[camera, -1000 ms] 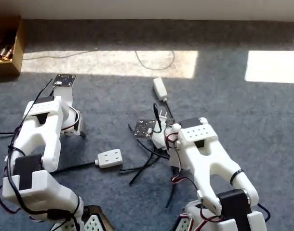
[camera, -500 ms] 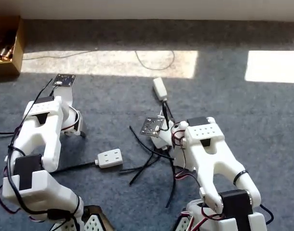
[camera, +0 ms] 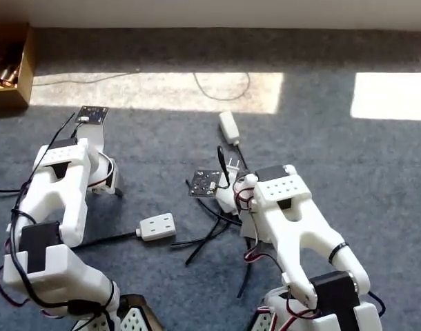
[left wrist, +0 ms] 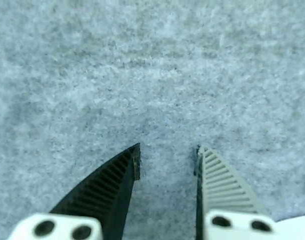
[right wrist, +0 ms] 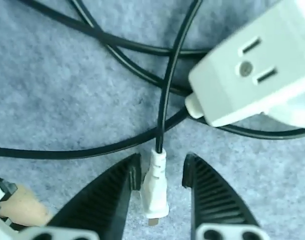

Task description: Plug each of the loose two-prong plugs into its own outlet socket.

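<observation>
Right gripper (right wrist: 162,157), jaws narrowly parted, straddles the small white two-prong plug (right wrist: 156,187) on the grey carpet (right wrist: 52,100) | plug lies lengthwise between the fingers, thin black cord (right wrist: 165,100) pointing toward the boxy white outlet socket (right wrist: 252,75) just beyond | left gripper (left wrist: 167,160), parted, hangs well apart.

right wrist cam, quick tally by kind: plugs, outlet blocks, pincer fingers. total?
White plug: 1
White outlet block: 1
Right pincer fingers: 2
Total: 4
</observation>
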You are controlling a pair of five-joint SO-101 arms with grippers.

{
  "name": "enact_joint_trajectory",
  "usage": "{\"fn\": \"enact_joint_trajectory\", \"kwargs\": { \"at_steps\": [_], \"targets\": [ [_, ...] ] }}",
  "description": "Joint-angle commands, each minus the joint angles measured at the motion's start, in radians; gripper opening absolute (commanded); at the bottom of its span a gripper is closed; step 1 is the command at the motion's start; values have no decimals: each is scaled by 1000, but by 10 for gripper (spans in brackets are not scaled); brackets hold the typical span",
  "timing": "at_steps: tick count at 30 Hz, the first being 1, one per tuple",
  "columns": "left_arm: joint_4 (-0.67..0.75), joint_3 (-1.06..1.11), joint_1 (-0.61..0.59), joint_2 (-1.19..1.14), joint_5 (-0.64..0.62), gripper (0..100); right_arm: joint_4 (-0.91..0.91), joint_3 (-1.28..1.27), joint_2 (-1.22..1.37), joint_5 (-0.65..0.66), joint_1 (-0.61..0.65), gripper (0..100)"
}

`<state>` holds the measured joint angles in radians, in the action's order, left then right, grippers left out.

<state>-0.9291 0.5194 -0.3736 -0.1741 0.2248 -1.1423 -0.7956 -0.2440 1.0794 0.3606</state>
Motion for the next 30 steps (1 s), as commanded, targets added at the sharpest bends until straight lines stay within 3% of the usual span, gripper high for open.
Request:
{"fn": "enact_joint_trajectory", "kwargs": {
  "at_steps": [1, 6, 30],
  "targets": [
    [60, -5, -28, 1, -12, 168, -1, 36, -7, -6, 10, 139],
    [60, -5, -28, 1, -12, 168, -1, 36, -7, -3, 12, 2],
    [58, -4, -30, 1, -12, 168, 62, -71, -8, -5, 10, 48]
  ]
}}
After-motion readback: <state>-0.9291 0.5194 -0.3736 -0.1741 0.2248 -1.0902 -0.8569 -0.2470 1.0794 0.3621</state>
